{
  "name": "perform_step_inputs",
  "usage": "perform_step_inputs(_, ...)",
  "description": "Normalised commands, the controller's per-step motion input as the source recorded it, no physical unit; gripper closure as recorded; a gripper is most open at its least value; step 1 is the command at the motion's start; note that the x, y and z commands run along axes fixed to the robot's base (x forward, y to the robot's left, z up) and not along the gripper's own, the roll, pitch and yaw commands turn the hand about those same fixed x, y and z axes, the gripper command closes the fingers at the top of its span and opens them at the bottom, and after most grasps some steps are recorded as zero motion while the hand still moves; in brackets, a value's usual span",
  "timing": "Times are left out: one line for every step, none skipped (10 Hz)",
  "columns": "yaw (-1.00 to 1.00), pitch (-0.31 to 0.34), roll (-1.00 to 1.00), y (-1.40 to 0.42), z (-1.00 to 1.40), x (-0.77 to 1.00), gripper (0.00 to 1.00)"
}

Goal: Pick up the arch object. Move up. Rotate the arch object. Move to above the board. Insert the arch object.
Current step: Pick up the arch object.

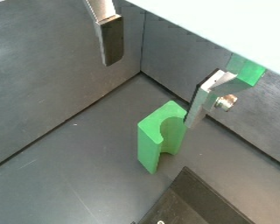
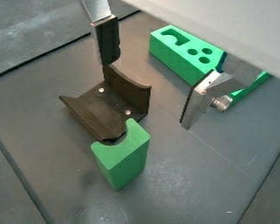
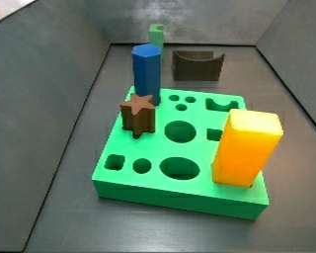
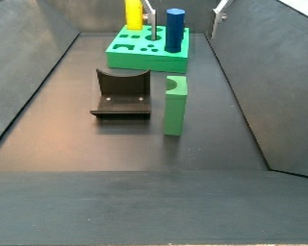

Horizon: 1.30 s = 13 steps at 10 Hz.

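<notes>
While the gripper (image 1: 152,93) is hovering above the floor with its 2 fingers (image 1: 111,39) spread wide and gripping nothing, the green arch object (image 4: 176,104) is standing upright just beside the fixture (image 4: 122,91). The board (image 3: 121,163) is lying well apart from both, carrying a blue peg (image 3: 145,69), a yellow block (image 3: 247,146) and a brown star block (image 3: 138,111).

The gripper (image 2: 150,74) hung above the floor, jaws spread wide and empty (both silver fingers (image 1: 111,37) showed in both wrist views).
</notes>
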Motion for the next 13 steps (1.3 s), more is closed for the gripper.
perform_step_inputs(-0.36,0.091,0.00,0.16,-0.22,0.73,0.00)
perform_step_inputs(-0.45,0.059,0.04,0.21,-0.33,0.46,0.00)
perform_step_inputs(-0.34,0.033,0.11,0.28,-0.62,0.27,0.00)
perform_step_inputs(-0.25,0.040,0.09,0.29,-0.61,0.09,0.00)
perform_step_inputs(-0.14,-0.030,0.03,0.25,-0.59,-0.11,0.00)
perform_step_inputs(0.00,-0.130,0.00,0.18,-0.63,-0.22,0.00)
perform_step_inputs(0.00,-0.159,0.00,0.17,-0.61,-0.18,0.00)
perform_step_inputs(0.00,-0.227,-0.05,0.05,-0.70,-0.06,0.00)
perform_step_inputs(-0.01,-0.244,-0.06,0.05,-0.74,-0.04,0.00)
perform_step_inputs(-0.01,-0.154,-0.05,0.07,-0.68,0.00,0.00)
perform_step_inputs(-0.01,-0.067,-0.04,0.07,-0.51,0.00,0.00)
perform_step_inputs(-0.06,0.000,-0.10,0.09,-0.12,0.05,0.00)
perform_step_inputs(0.00,-0.019,0.00,0.00,0.00,-0.05,0.00)
